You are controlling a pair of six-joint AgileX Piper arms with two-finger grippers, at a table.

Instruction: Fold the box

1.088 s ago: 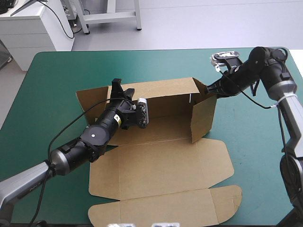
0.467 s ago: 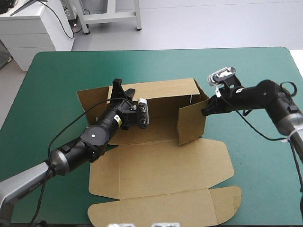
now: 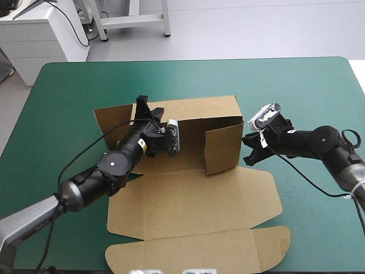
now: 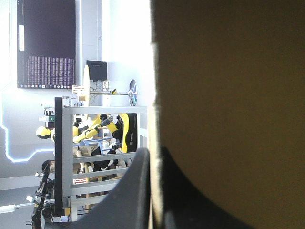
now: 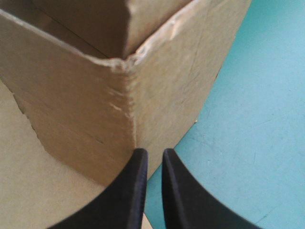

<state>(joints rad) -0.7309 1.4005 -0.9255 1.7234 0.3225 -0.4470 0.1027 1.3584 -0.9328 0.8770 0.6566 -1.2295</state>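
The brown box (image 3: 188,200) lies in the middle of the teal-green table, its back wall (image 3: 194,111) raised and its lid flat toward the near edge. My left gripper (image 3: 142,108) is shut on the back wall's left end; in the left wrist view the board (image 4: 228,95) runs between the fingers of this gripper (image 4: 155,157). The right end flap (image 3: 222,145) stands upright, swung inward across the box's floor. My right gripper (image 3: 246,149) is slightly open and holds nothing. Its tips (image 5: 151,155) sit low against the box's outer right corner (image 5: 128,95).
Bare teal-green cover (image 3: 296,91) stretches to the right of the box and behind it, and shows beside the right gripper (image 5: 238,119). The lid's rounded front flap (image 3: 199,251) reaches close to the table's near edge. The left end flap (image 3: 111,123) lies spread outward.
My right gripper has moved from behind the box's right end to its front right corner. The right end flap has swung inward to the left. The left arm has not moved.
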